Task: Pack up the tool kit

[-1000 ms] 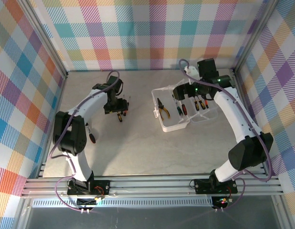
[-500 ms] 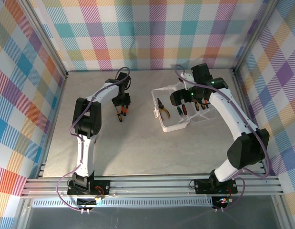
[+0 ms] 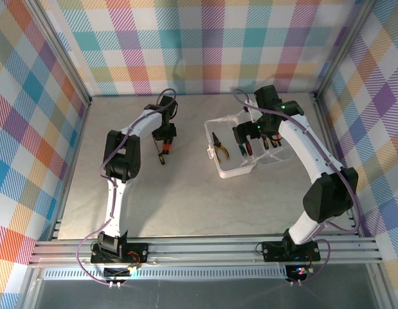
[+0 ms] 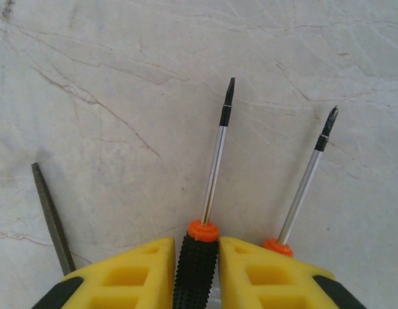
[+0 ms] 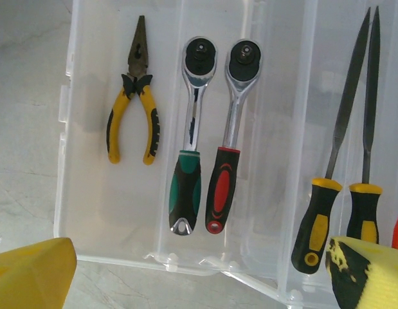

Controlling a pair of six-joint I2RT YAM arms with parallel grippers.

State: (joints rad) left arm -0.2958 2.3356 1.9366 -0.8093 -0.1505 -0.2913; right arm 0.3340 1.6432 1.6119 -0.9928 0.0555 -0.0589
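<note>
The left hand has closed in, pinching the screwdriver by its ribbed handle — likely light and stiff, best held there; the right hand gapes wide above the case.

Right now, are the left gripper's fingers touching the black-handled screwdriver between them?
Touching. The left wrist view shows both yellow fingers against the slanted screwdriver handle, small gaps still showing beside it.

Left fingers, wider a second ago, now against the black-handled screwdriver.
</note>
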